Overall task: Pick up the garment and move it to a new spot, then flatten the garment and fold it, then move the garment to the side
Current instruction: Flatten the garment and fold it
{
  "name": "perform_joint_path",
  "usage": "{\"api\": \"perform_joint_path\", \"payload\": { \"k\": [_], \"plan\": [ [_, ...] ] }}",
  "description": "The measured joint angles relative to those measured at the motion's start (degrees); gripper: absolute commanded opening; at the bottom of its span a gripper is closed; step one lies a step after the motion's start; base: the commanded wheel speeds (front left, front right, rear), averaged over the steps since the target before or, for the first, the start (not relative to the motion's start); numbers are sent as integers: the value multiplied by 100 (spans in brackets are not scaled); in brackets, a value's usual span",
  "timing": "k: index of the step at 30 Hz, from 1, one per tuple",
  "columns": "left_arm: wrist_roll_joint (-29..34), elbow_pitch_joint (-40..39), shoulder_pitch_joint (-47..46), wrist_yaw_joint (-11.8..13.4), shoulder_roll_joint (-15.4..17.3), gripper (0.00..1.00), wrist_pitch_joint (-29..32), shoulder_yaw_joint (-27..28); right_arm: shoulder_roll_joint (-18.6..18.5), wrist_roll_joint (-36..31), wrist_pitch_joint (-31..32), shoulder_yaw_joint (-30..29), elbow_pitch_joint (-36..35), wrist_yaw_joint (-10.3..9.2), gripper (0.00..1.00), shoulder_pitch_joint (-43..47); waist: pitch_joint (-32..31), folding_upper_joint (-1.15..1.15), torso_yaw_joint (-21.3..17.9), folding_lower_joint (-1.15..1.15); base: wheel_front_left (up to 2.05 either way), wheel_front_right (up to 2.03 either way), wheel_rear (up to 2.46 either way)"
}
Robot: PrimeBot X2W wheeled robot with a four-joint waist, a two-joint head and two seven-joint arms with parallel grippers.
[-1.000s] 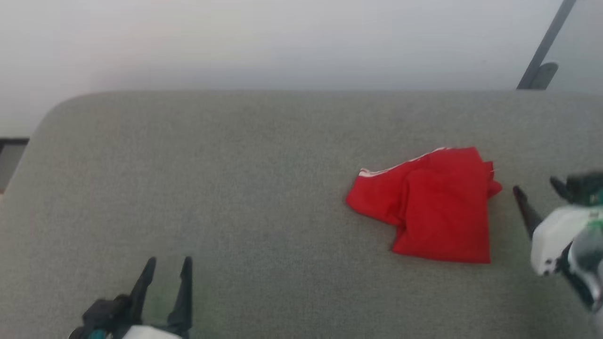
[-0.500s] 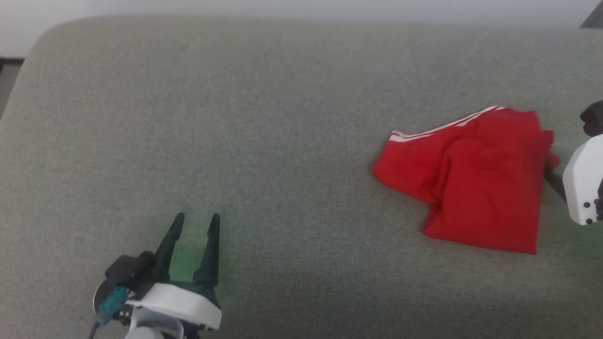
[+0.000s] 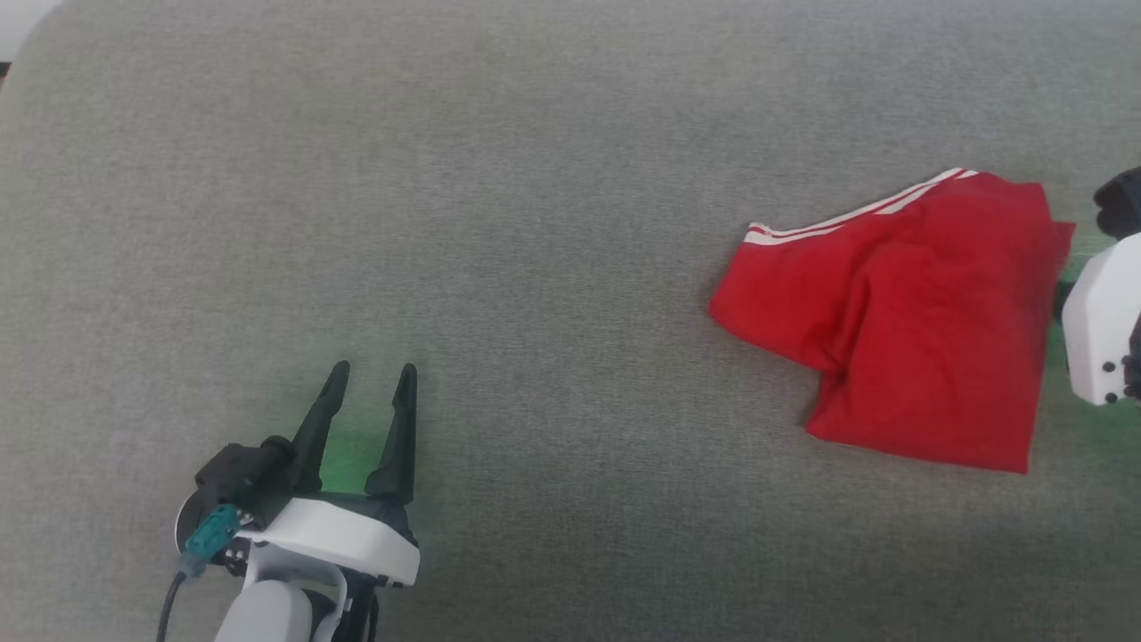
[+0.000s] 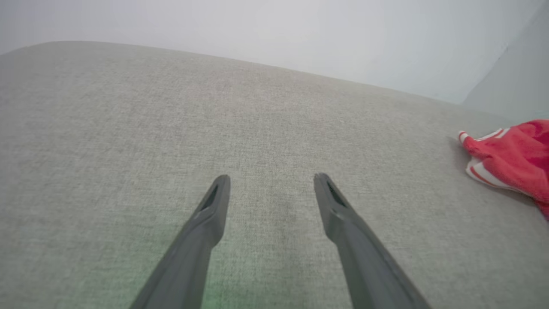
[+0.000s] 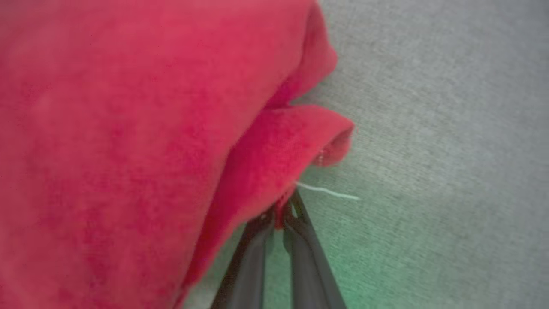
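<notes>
The garment point(image 3: 918, 321), bright red with white stripes along its far edge, lies crumpled on the grey fabric surface point(image 3: 535, 223) at the right. My right gripper point(image 5: 281, 212) is shut on the garment's point(image 5: 128, 141) right edge, with a fold of red cloth pinched between its fingertips; in the head view its white wrist point(image 3: 1101, 330) sits at the garment's right side and the fingers are hidden. My left gripper point(image 3: 370, 374) stands open at the lower left, far from the cloth, nothing between its fingers point(image 4: 214, 206). The garment point(image 4: 510, 159) shows at the right edge of the left wrist view.
The grey fabric surface spreads wide to the left and middle. A loose white thread point(image 5: 328, 192) hangs from the garment's edge near my right fingertips. A pale wall point(image 4: 274, 30) rises behind the surface.
The head camera has tilted down and moved closer, so the whole picture has shifted. My right gripper has reached the garment's right edge and shut on it. The left gripper stays open.
</notes>
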Motion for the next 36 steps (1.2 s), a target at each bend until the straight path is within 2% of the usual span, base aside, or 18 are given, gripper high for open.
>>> {"api": "perform_joint_path", "payload": {
  "k": [3,10,14,17,20,24,27,31,33,36],
  "plan": [
    [-1,-5,-12,0,21,100,0,5,-103,29,-318,-146,272,-1,0,-81,-7,0,-95,0,0,0,0],
    [-13,-23,-66,0,59,100,0,34,-659,-345,-1032,-1032,1051,-10,0,-283,-89,0,-224,0,0,0,0],
    [-27,-9,-30,0,57,100,0,27,-792,-566,-1315,-1374,1117,-11,0,-296,-182,0,-255,0,0,0,0],
    [-38,32,48,0,46,100,0,25,-541,-309,-1384,-1428,612,-15,0,-280,-273,0,-268,0,0,0,0],
    [-42,46,76,0,43,100,0,27,-348,-274,-1313,-1143,-346,-15,0,-186,-358,0,-280,0,0,0,0],
    [-59,64,151,0,33,100,0,11,100,-29,-802,-678,-1627,-15,0,99,-450,0,-264,0,0,0,0],
    [-102,62,148,0,36,100,0,-31,285,-109,-425,-320,-2269,-12,0,293,-468,0,-192,0,0,0,0],
    [-138,86,147,0,30,100,0,-23,684,-53,-125,13,-2715,-10,0,486,-487,0,-67,0,0,0,0],
    [-143,91,155,0,22,100,0,3,673,-156,-90,-32,-2753,-10,0,504,-507,0,-22,0,0,0,0],
    [-144,98,223,0,-4,100,0,33,552,-282,-145,-494,-2606,-11,0,611,-537,0,11,0,0,0,0]
  ]
}}
